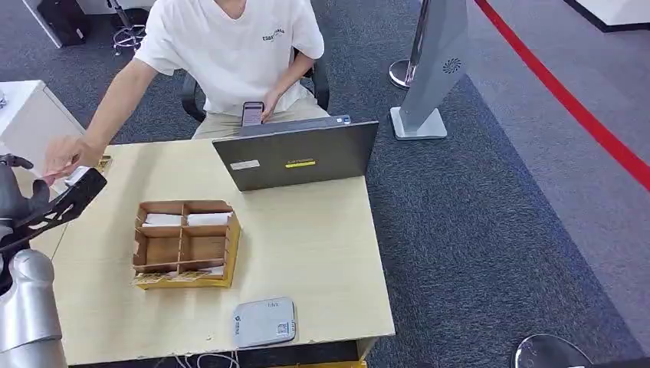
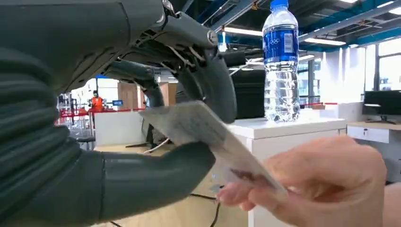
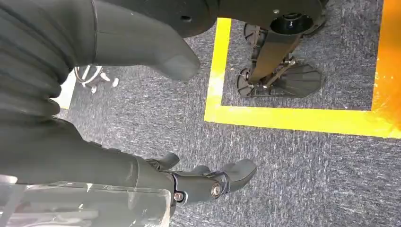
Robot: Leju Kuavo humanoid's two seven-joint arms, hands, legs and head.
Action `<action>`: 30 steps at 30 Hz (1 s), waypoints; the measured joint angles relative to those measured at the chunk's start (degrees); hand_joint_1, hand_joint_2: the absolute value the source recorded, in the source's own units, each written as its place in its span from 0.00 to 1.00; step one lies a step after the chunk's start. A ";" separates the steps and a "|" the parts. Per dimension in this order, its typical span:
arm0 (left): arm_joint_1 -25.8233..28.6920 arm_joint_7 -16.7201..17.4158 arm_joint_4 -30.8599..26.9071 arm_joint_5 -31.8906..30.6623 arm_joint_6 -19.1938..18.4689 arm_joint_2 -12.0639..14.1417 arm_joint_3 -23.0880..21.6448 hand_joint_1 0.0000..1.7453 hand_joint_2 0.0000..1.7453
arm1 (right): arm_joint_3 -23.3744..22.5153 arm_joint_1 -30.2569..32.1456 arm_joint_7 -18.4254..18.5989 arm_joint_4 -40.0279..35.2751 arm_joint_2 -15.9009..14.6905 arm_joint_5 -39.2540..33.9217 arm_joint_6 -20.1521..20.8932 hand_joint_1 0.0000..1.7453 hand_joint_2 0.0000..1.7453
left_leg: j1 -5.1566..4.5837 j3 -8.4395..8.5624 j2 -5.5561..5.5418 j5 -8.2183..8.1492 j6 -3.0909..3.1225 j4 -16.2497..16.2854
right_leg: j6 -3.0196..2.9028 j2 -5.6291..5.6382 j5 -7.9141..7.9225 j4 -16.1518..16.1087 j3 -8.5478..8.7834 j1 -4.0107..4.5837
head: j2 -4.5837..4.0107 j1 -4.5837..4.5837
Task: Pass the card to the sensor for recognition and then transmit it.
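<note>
My left hand is raised at the table's far left edge and pinches a pale card between its thumb and dark fingers. A person's hand grips the card's other end. In the head view that hand reaches over from the seated person to the card. The grey-white sensor box lies near the table's front edge, well away from the card. My right hand hangs over the carpet with its fingers apart and nothing in it.
A cardboard divider box holding several cards sits mid-table, and a laptop stands at the far edge. A water bottle stands on a white cabinet to the left. The seated person holds a phone.
</note>
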 joint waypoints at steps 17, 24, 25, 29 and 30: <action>0.26 -0.09 0.00 0.04 0.09 0.00 -0.02 1.00 1.00 | 0.39 0.01 0.00 0.04 0.00 0.00 -0.20 0.00 1.00 | 0.00 -0.01 -0.01 0.00 0.00 0.00 | 0.00 -0.01 0.00 0.00 0.00 0.00 | 0.00 0.00; 0.27 -0.11 -0.02 0.07 0.13 0.00 -0.02 1.00 1.00 | 0.39 0.01 0.02 0.07 0.00 -0.04 -0.20 0.00 1.00 | 0.00 -0.01 -0.01 0.00 0.00 0.00 | 0.00 -0.01 0.00 0.00 0.00 0.00 | 0.00 0.00; 0.27 -0.15 -0.04 0.07 0.15 0.00 -0.02 1.00 1.00 | 0.44 0.01 0.02 0.07 0.00 -0.20 -0.20 0.00 1.00 | 0.00 -0.01 -0.01 0.00 0.00 0.00 | 0.00 -0.01 0.00 0.00 0.00 0.00 | 0.00 0.00; 0.28 -0.29 -0.17 0.13 0.35 0.02 -0.04 1.00 1.00 | 0.90 0.01 0.26 0.07 0.00 -0.28 -0.31 0.00 1.00 | -0.01 -0.01 -0.01 0.00 0.00 0.00 | 0.00 -0.01 0.00 0.00 0.00 0.00 | 0.00 0.00; 0.32 -0.46 -0.17 0.13 0.57 0.02 -0.04 1.00 1.00 | 1.01 0.00 0.26 0.07 0.00 -0.35 -0.42 0.00 1.00 | 0.00 -0.01 -0.01 0.00 0.00 0.00 | 0.00 -0.01 0.00 0.00 0.00 0.00 | 0.00 0.02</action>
